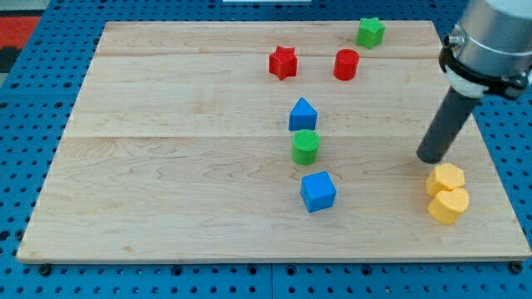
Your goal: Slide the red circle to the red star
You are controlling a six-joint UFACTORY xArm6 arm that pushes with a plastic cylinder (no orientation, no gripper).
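Red circle (347, 64) sits near the view's top, just right of the red star (283, 62) — light, rigid, easily slid. Contact is best made on its right side. No jaws exist; my tip (431, 157) is moving well apart, beside the yellow blocks (447, 193).

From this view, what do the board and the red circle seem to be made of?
The board looks like light wood with a matte finish: grain lines and plank seams show. The red circle seems to be plastic, uniformly coloured and slightly dull; it could also be painted wood.
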